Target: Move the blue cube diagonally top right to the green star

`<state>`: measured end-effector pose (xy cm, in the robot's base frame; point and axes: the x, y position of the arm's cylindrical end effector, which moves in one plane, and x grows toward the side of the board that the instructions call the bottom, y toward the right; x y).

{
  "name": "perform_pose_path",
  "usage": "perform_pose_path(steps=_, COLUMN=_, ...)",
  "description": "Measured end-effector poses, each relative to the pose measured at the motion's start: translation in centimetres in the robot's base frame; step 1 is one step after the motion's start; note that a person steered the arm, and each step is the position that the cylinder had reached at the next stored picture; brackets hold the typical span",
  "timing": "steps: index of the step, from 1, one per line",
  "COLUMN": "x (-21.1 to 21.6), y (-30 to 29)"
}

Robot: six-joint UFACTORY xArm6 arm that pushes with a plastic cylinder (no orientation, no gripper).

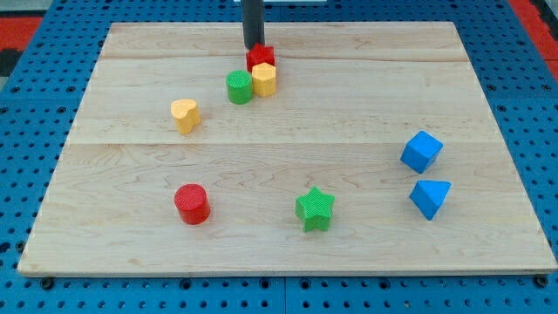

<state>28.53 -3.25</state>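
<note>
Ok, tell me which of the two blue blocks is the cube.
The upper blue cube, nearer the view's top. The blue block just below it is wedge-shaped, sitting right of the green star.

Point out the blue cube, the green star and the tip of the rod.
blue cube [422, 151]: camera view, on its front face, at the view's right.
green star [315, 208]: camera view, centre of its top face, near the view's bottom.
my tip [254, 47]: camera view, the rod's very end, just behind the red block [261, 58].
</note>
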Motion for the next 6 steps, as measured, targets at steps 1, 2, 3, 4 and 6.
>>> perform_pose_path(steps=1, x=5.8, y=3.0)
perform_pose_path(steps=2, x=2.6, y=7.0)
perform_pose_path(steps=3, x=2.8, y=19.7)
perform_pose_path(steps=4, x=9.2, y=30.1)
perform_pose_path(steps=6, x=21.5, y=26.8)
